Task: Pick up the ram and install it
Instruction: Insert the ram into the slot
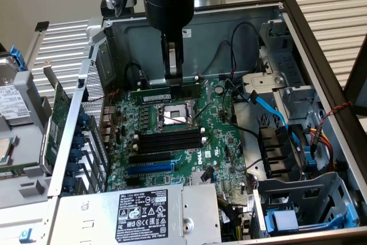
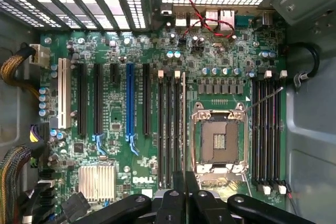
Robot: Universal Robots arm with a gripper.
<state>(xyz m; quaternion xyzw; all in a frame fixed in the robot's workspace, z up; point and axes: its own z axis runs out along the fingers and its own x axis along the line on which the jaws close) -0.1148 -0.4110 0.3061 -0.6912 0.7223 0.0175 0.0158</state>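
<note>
Exterior view is showing you the end effector (image 1: 174, 78) reaching down into the open computer case (image 1: 321, 84), pinching the ram (image 1: 150, 92) near the stick's middle. The ram is lying level over the motherboard (image 1: 189, 159), running from the exterior view's left to its right and appearing just beyond the CPU socket (image 1: 174, 117). Wrist view is giving you the ram (image 2: 183, 124) edge-on as a thin pale strip between the CPU socket (image 2: 219, 140) and a bank of black slots (image 2: 170, 129), with the end effector (image 2: 184, 182) pressing together on it.
</note>
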